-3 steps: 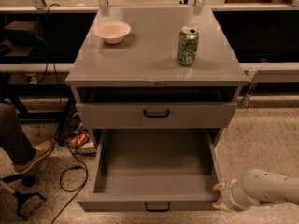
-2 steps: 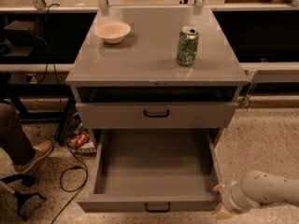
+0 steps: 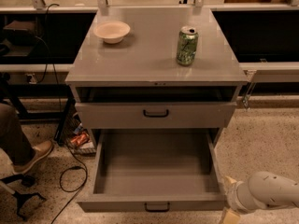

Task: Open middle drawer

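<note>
- Grey metal middle drawer with the small black bar handle sits pulled way out of the cabinet, lower centre of the frame. Its plain grey inside is fully on show and there's nothing in it.
- So going by this, the opening part looks basically done to me. It seems to be about as far out as it'll go, and all I'd guess is left is backing the arm off.
- Two-finger gripper on the chunky white arm is at the bottom right, just beside the drawer's right front corner and well apart from the handle. It's wide open, though the frame edge cuts part of it off.
- Other grey drawer right above has its own black handle and is nearly pushed in, with a dark gap between it and the flat grey cabinet top.
- Up top there's a shallow cream bowl at the upper left and a green soda can standing upright to the right of it, well apart.
- Someone's brown shoe pokes in at the left edge, near a black cable lying on the speckled floor.
</note>
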`<action>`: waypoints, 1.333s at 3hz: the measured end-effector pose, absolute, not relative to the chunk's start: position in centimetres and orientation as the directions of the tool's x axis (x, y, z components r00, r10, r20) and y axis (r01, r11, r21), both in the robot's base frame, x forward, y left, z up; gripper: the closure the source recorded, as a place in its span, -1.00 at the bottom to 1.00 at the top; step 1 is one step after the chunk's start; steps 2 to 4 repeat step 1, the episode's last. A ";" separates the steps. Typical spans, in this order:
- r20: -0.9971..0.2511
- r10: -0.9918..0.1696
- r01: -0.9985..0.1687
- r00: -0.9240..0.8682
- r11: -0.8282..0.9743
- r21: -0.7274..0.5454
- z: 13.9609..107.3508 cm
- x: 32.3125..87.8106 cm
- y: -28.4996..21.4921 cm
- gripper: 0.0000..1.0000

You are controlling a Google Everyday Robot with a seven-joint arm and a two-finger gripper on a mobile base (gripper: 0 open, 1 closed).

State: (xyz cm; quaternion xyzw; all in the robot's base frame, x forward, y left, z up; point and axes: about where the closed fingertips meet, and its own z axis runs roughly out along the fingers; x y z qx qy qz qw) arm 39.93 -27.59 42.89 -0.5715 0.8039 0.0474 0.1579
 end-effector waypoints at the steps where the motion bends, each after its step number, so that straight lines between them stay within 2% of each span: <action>1: -0.327 -0.897 -0.921 -0.297 0.360 -0.149 45.2 40.0 -29.0 -1.00; 4: -0.327 -0.897 -0.921 -0.297 0.360 -0.149 45.2 40.0 -29.0 -1.00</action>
